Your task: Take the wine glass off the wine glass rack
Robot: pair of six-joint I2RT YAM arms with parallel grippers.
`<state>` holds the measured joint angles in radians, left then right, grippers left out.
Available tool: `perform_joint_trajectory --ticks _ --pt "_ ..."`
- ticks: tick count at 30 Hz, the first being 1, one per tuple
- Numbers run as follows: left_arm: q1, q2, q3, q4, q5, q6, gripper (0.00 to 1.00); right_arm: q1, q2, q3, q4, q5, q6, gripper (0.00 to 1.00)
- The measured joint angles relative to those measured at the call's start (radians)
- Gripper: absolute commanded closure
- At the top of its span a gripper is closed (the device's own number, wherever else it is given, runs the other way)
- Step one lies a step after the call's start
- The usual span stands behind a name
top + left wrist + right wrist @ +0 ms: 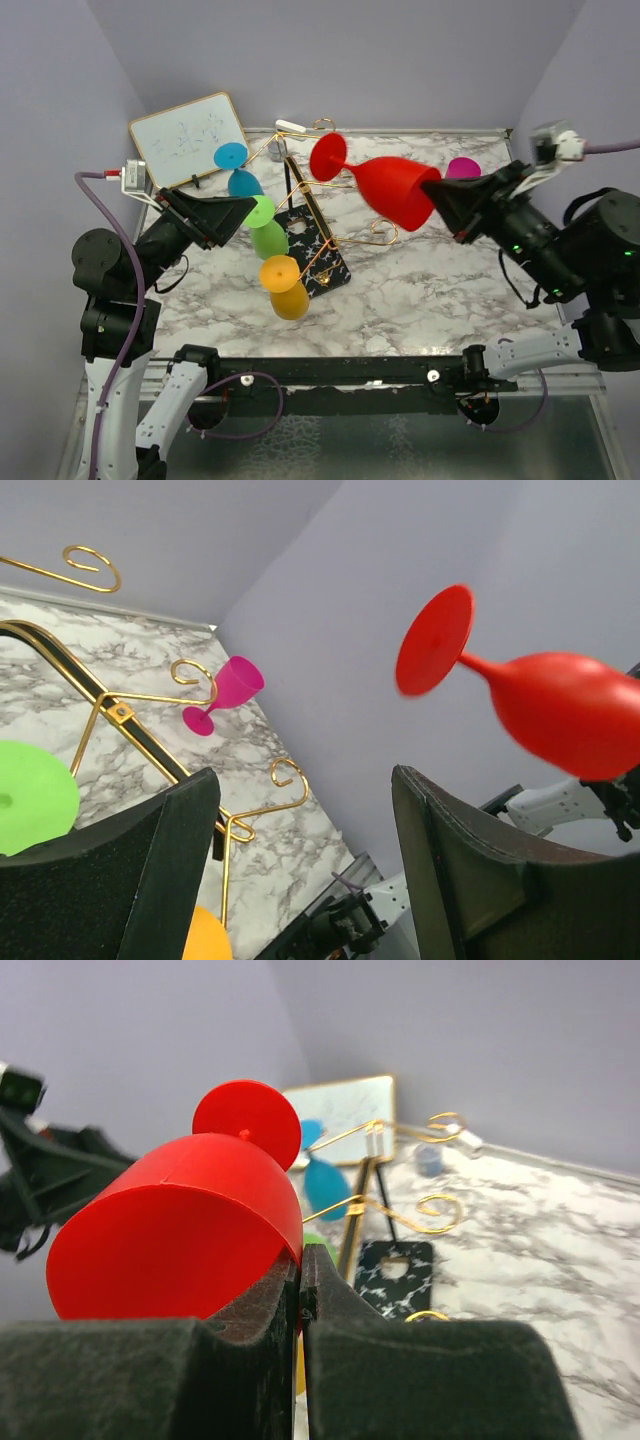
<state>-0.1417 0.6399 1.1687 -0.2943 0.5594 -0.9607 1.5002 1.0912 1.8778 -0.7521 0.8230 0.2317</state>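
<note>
My right gripper (437,195) is shut on the rim of a red wine glass (395,190) and holds it on its side in the air, foot pointing left, to the right of the gold wire rack (312,215). In the left wrist view the red glass (560,710) shows apart from the rack's scroll arms (130,725). In the right wrist view my right gripper (302,1270) pinches the bowl's edge (190,1220), with the rack (375,1175) behind. My left gripper (245,212) is open and empty beside the green glass, and also shows in the left wrist view (305,775).
A blue glass (235,165), a green glass (265,228) and an orange glass (286,285) hang on the rack's left side over its black speckled base (322,262). A magenta glass (462,168) stands at the back right. A framed whiteboard (188,138) leans at the back left.
</note>
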Motion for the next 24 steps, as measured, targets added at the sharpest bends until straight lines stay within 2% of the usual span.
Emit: perform_joint_trajectory --ticks 4,5,7,9,12,15,24 --pt "0.0 0.0 0.001 -0.02 -0.017 0.011 0.29 0.0 -0.072 -0.024 0.068 0.176 -0.079 0.99" --pt "0.0 0.0 0.001 -0.022 -0.02 0.012 0.29 0.0 -0.091 -0.044 0.13 0.233 -0.143 0.99" --pt "0.0 0.002 0.001 -0.022 -0.025 0.014 0.3 -0.001 -0.122 -0.122 0.327 0.319 -0.331 0.99" --pt "-0.002 0.003 0.001 -0.021 -0.027 0.014 0.31 0.0 -0.139 -0.222 0.62 0.377 -0.581 0.99" --pt "-0.003 0.005 0.0 -0.019 -0.029 0.013 0.31 0.0 -0.114 -0.254 0.917 0.416 -0.854 0.99" --pt "-0.003 0.005 -0.006 -0.01 -0.029 0.013 0.32 0.0 -0.087 -0.215 1.009 0.423 -0.966 0.99" --pt "-0.003 0.006 -0.008 -0.007 -0.029 0.014 0.33 0.0 -0.018 -0.181 1.144 0.445 -1.131 0.99"
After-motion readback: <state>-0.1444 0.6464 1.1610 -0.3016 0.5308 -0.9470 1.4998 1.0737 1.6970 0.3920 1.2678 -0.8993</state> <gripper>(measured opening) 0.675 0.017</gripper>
